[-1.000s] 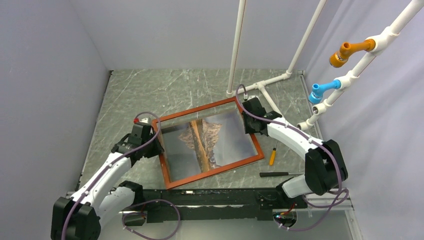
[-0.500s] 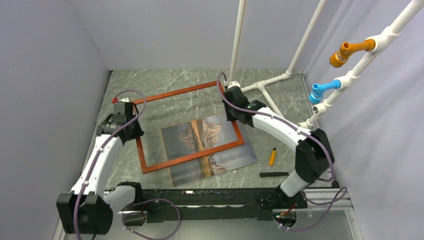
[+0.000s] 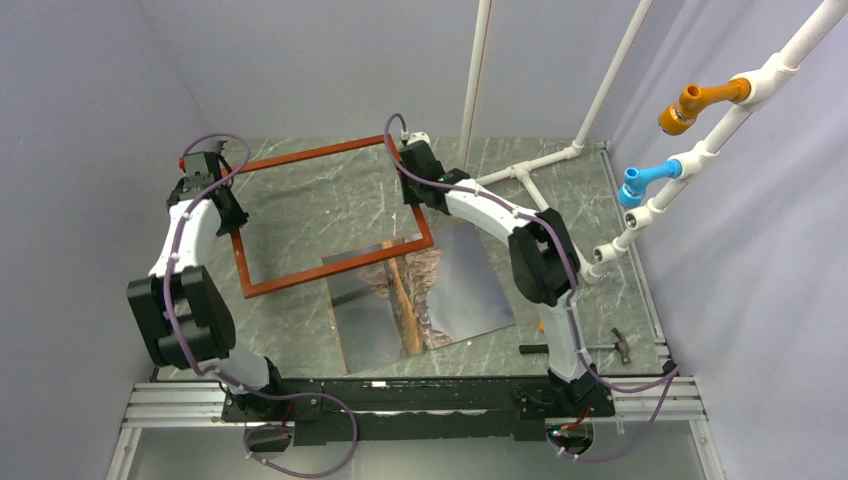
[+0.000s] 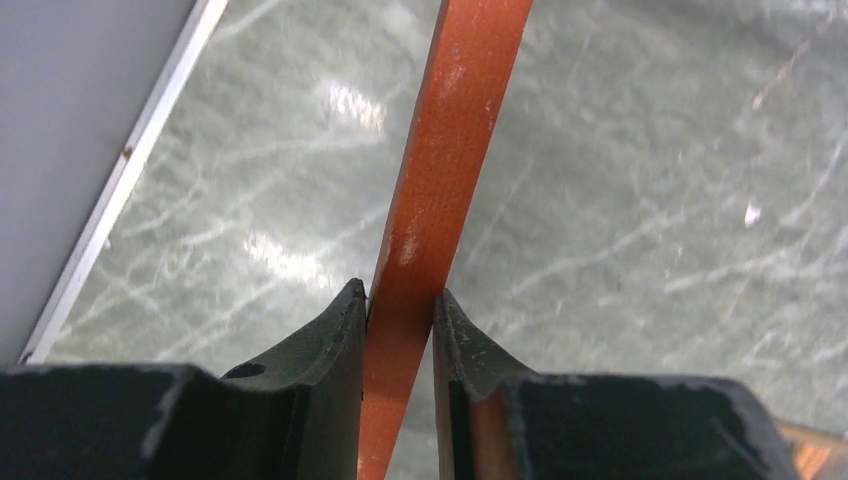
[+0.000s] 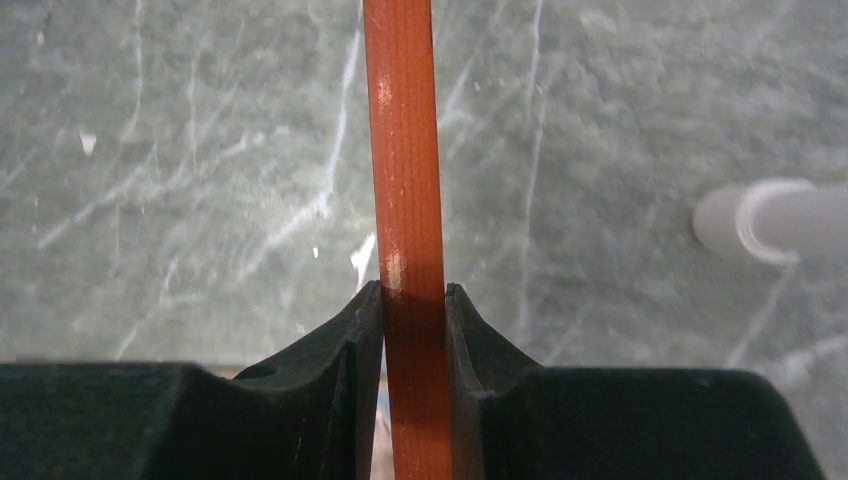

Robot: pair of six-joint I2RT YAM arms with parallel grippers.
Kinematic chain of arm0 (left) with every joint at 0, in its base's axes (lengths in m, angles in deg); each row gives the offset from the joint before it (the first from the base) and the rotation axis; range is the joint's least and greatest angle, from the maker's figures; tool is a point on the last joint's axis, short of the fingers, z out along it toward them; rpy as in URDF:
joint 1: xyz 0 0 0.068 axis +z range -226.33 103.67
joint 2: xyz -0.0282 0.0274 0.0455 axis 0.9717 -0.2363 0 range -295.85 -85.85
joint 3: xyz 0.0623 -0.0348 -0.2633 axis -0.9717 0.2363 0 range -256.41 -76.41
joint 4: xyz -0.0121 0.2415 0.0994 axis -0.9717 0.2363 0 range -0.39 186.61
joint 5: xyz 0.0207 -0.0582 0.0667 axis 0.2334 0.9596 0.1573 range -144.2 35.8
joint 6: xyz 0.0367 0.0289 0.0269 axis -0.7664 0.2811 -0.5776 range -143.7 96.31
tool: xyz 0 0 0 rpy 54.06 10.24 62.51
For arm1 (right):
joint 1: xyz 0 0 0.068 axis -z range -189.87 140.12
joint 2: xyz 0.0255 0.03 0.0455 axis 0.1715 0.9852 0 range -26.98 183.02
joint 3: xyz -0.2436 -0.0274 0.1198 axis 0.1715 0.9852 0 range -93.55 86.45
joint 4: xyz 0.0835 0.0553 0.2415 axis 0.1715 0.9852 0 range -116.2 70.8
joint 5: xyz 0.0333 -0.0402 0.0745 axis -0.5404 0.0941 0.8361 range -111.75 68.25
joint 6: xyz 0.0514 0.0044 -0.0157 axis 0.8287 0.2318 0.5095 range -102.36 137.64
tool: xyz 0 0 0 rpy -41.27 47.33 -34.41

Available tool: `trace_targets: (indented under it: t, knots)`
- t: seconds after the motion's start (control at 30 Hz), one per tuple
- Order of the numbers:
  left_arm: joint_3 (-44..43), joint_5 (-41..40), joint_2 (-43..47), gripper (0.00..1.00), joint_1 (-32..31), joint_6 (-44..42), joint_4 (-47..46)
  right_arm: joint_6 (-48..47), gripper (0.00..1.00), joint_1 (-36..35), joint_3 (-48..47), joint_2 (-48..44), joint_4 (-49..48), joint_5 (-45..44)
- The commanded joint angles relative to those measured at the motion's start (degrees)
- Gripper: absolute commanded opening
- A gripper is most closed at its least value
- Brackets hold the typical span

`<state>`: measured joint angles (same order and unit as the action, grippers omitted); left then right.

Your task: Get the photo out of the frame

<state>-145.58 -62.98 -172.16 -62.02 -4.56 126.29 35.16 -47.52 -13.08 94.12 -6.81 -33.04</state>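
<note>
The frame, a thin reddish-brown empty rectangle, is held above the table at the far left. My left gripper is shut on its left rail and my right gripper is shut on its right rail. The left wrist view shows the rail pinched between the fingers of the gripper. The right wrist view shows the same for its rail and gripper. The photo, a mountain print, lies flat and face up on the table, out of the frame. The frame's near right corner overlaps the photo's far edge in the top view.
A white pipe stand rises at the back right, and a pipe end shows in the right wrist view. An orange-handled screwdriver and a small hammer lie right of the photo. A grey wall stands close on the left.
Both grippers have carried the frame up and toward the far left, off the photo. The photo has stayed flat on the table.
</note>
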Motion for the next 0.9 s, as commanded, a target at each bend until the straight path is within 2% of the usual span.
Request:
trace_targets:
  t: [0.0, 0.1, 0.2, 0.37, 0.63, 0.87]
  knots:
    - [-6.39, 5.52, -7.19, 0.0, 0.91, 3.51, -7.24, 2.11, 0.0, -1.14, -11.74, 6.69, -6.99, 5.14]
    - [-12.6, 7.14, -14.63, 0.0, 2.11, 3.75, -5.44, 1.73, 0.0, -0.69, -20.39, 12.62, -6.51, 5.61]
    - [-18.31, 8.12, -20.44, 0.0, 2.94, 4.46, -4.17, 1.36, 0.0, -0.12, -23.42, 16.21, -10.17, 6.88]
    - [-22.62, 8.25, -26.87, 0.0, 4.05, 6.04, -4.51, 1.43, 0.0, 1.52, -29.31, 22.38, -12.68, 7.78]
    - [-29.37, 8.95, -33.36, 0.0, 5.49, 3.75, -4.26, 2.38, 0.0, 2.76, -29.38, 25.48, -17.56, 10.01]
    - [-33.24, 11.3, -37.08, 0.02, 5.9, 4.25, -4.17, 3.67, 0.0, 2.74, -32.35, 28.65, -16.61, 10.49]
